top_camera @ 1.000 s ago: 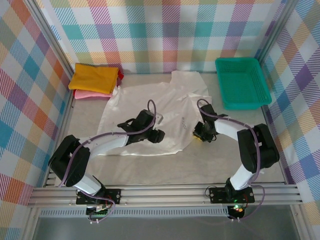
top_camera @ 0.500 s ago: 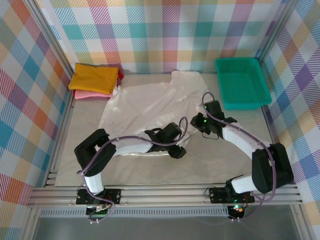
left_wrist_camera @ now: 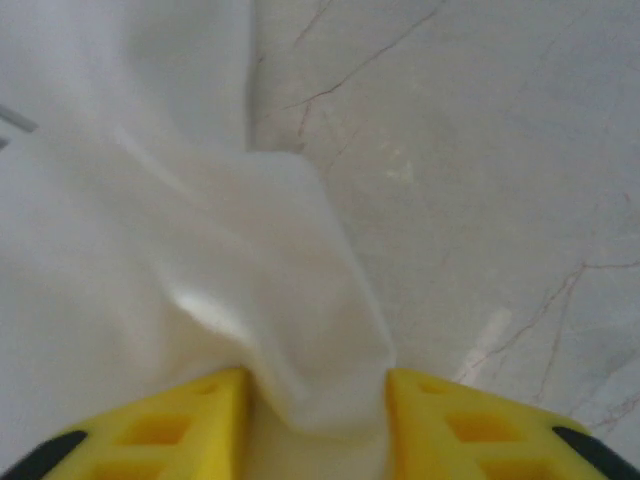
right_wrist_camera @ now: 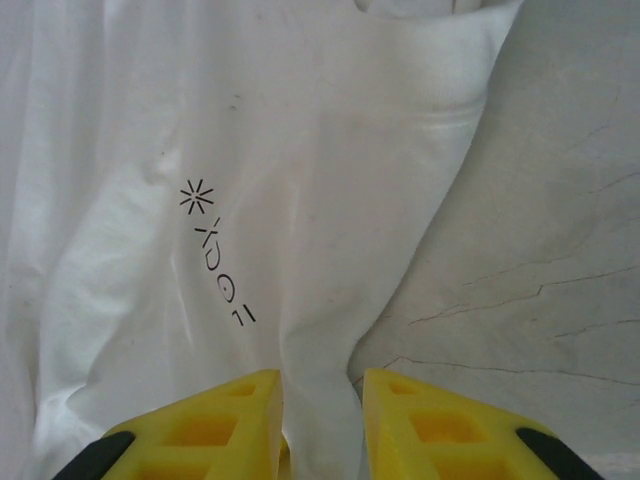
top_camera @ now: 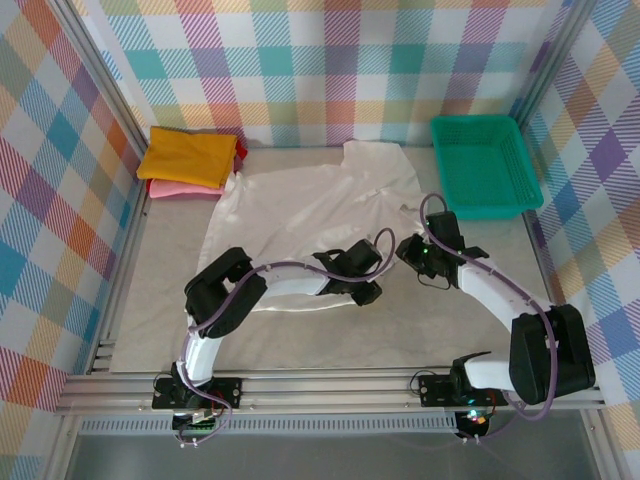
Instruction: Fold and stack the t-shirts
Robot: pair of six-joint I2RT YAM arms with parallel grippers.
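The plain white short-sleeved cloth t-shirt [top_camera: 300, 215] lies spread and rumpled across the middle of the pale marbled table [top_camera: 400, 335], its far left part reaching just beside the folded pile. The left gripper [top_camera: 366, 292] is at the shirt's near right corner. In the left wrist view its yellow plastic fingers [left_wrist_camera: 150, 435] are closing on a bunched hump of the white fabric that rises between them, with bare table to the right. The right gripper [top_camera: 413, 252] is at the shirt's right edge, just beyond the left one. In the right wrist view its yellow fingers [right_wrist_camera: 205, 425] are part open above the same cloth, and the small black chest mark [right_wrist_camera: 213, 255] lies just ahead and to the left. In the far left corner a folded mustard-yellow t-shirt [top_camera: 187, 155] rests on a folded pink t-shirt [top_camera: 175, 188], and a red t-shirt [top_camera: 241, 150] shows at their right edge. A green plastic mesh basket [top_camera: 485, 165] stands in the far right corner, apart from the white shirt
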